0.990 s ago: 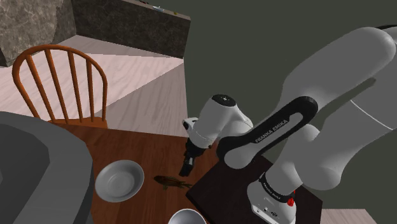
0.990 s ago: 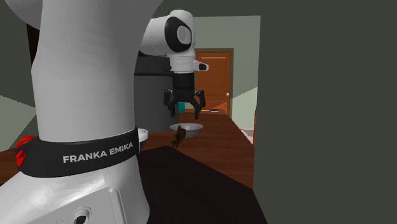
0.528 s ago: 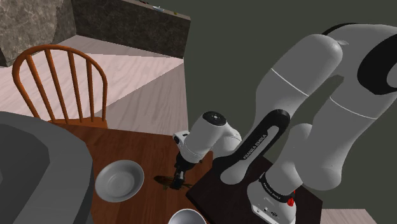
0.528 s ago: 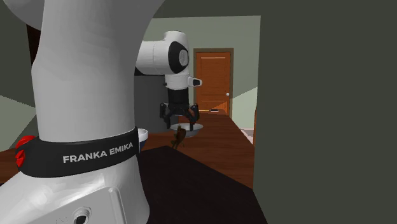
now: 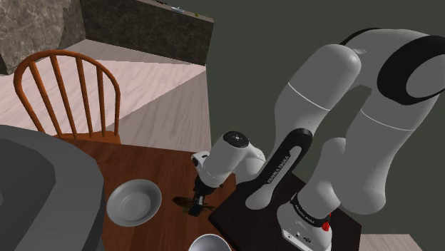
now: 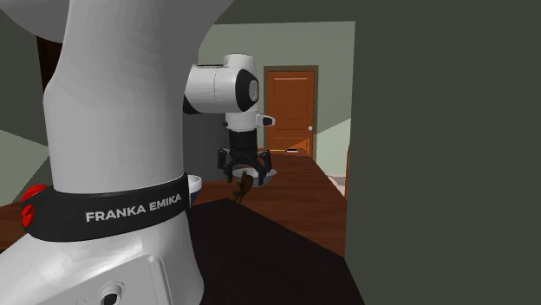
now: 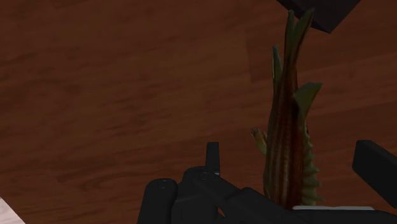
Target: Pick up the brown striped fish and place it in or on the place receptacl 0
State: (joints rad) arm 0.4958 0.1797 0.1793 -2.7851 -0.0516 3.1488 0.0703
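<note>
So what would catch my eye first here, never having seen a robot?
The big white arm bent down over the dark wooden table, its open black gripper straddling a brown striped fish lying there. Beside that, a grey bowl on the table and an orange wooden chair behind it.

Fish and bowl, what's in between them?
Just bare brown table between the fish and the bowl; the shoulder view shows it.

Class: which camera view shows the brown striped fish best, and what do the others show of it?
The wrist view: the fish sits close up between the open jaws, stripes and fins plain. The shoulder view shows a small dark shape; the second exterior view, a small brown shape.
</note>
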